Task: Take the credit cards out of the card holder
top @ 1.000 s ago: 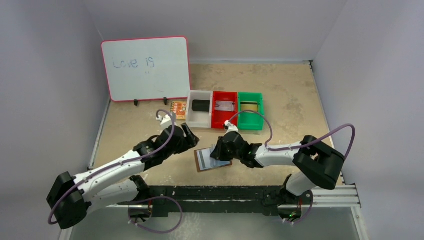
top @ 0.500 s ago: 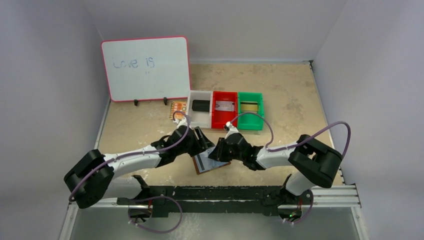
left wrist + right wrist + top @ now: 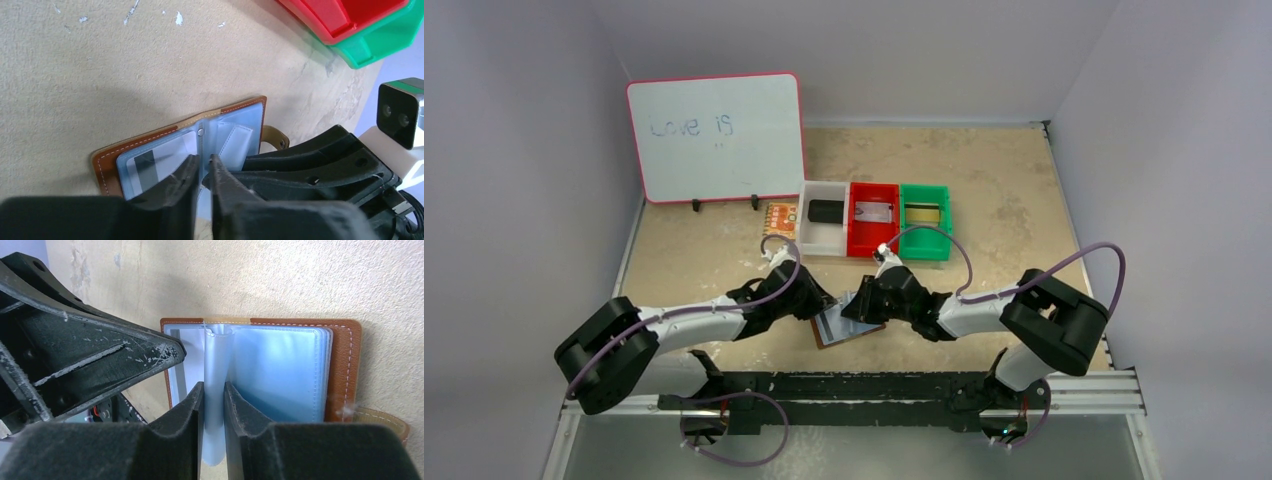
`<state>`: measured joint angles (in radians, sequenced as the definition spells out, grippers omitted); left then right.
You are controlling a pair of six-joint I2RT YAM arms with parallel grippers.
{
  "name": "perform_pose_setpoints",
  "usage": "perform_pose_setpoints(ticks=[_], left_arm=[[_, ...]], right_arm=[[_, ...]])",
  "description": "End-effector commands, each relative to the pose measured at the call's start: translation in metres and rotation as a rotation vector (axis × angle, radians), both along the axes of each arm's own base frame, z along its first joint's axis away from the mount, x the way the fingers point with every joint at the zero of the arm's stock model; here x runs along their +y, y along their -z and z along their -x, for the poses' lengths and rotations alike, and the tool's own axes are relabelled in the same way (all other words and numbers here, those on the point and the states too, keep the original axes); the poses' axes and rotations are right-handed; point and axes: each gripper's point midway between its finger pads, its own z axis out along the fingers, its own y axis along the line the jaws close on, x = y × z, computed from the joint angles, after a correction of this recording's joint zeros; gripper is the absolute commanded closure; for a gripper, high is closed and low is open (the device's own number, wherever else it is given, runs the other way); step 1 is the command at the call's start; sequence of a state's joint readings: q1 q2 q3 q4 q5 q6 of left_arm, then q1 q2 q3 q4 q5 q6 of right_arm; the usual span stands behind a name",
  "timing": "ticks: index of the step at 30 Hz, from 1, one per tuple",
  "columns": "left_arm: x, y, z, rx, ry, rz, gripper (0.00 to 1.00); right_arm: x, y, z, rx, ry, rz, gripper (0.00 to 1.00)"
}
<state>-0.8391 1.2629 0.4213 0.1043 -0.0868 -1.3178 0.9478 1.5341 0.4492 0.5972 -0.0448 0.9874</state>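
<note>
The brown leather card holder (image 3: 836,332) lies open on the table between both arms, with pale blue-grey pocket panels (image 3: 235,145) and its tab (image 3: 274,137) to the right. A white credit card (image 3: 145,167) with a dark stripe sits in the left pocket. My left gripper (image 3: 826,305) (image 3: 204,162) is over the middle seam, its jaws almost together with a sliver of blue in the gap. I cannot tell whether it pinches anything. My right gripper (image 3: 860,308) (image 3: 214,390) is shut on a pale blue sleeve (image 3: 216,360) standing up from the holder (image 3: 342,365).
White (image 3: 824,218), red (image 3: 873,218) and green (image 3: 924,220) bins stand in a row just behind the holder. An orange patterned spiral notebook lies left of them. A whiteboard (image 3: 714,135) stands at the back left.
My left arm has reached right onto the holder and its jaws have closed from wide open. The right gripper has stayed on the sleeve.
</note>
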Motion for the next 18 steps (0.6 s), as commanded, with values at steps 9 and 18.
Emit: perform_pose_setpoints(ticks=[9,18], left_arm=[[0.007,0.023,-0.001,0.04,-0.016,-0.136,1.0],[-0.008,0.02,0.001,0.014,0.068,-0.143,1.0]], right_arm=[[0.009,-0.027,-0.001,-0.051,-0.022,-0.121,0.69],[0.012,-0.049,0.001,-0.08,-0.04,-0.177,0.54]])
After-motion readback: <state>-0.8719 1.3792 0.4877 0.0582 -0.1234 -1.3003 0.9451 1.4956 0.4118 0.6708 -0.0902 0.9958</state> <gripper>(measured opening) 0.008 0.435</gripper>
